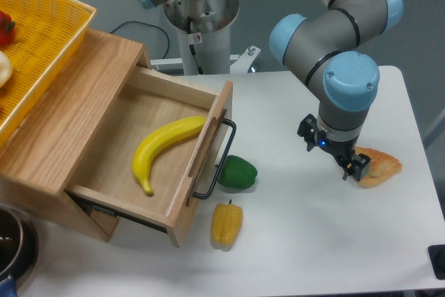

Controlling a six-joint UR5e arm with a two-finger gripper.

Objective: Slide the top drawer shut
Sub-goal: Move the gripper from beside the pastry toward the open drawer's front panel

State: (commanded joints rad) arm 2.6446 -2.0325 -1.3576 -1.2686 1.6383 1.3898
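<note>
None of the job is done yet, as far as can be judged. The drawer [142,154] is pulled far out of the wooden box [62,123] on the left side of the table [313,255]. Its inside is open to see, and a banana [163,147] lies in it. The front panel with the black handle [221,161] faces right, toward the middle of the table.

The gripper [335,152] hangs over the right part of the table, well apart from the drawer. It touches neither the handle nor the front panel. Its fingers point down and look bare, with nothing between them. They are spread open. A piece of bread [379,167] lies just beside it, on the right.

A green pepper [238,172] sits on the table right by the handle. A yellow pepper [227,223] lies a bit nearer, close to the drawer's near corner. Both are in front of the panel, not behind it, so they probably will not block the drawer as it slides in. They may get in the arm's way, though.

A yellow basket [42,39] rests on top of the box, at the far left.

All is still left to do: the gripper must go left to the front panel and push until the drawer is shut.
</note>
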